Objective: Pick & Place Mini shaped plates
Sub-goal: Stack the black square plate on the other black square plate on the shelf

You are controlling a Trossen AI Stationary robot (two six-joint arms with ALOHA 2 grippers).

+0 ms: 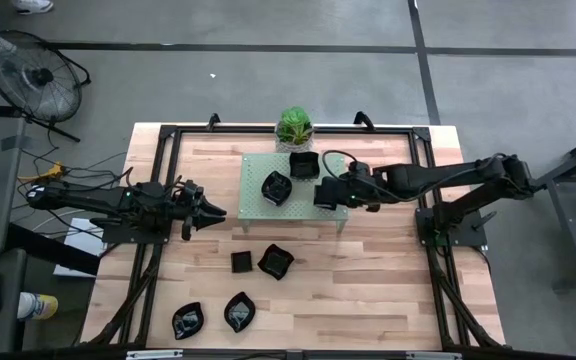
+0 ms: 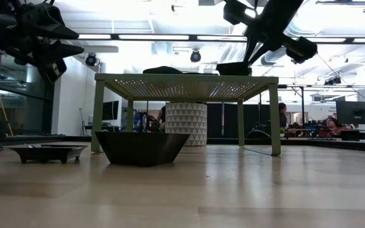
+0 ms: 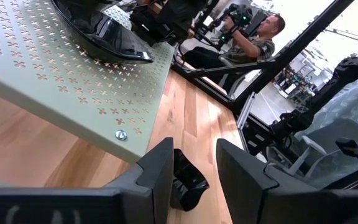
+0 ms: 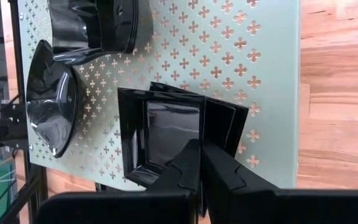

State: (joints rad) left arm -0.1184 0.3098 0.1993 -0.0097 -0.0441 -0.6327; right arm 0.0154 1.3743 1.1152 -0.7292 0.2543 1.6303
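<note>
From above: right gripper (image 1: pixel 320 193) clamped on a square plate (image 1: pixel 325 192) over the rack (image 1: pixel 258 210), plant (image 1: pixel 294 127) beyond, left gripper (image 1: pixel 215 212) open and empty; low: another dish blocking rack leg (image 2: pixel 97 117).

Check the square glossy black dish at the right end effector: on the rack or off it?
On. The square glossy black dish lies on the pale green perforated rack, the shut right end effector pinching its rim.

— Where did your cameras sit?
— Overhead you looked straight down on the whole table (image 1: pixel 368 290); low, you looked level across it.
— And the wrists?
— Close in. All four shared the pale green rack (image 1: pixel 258 170).
</note>
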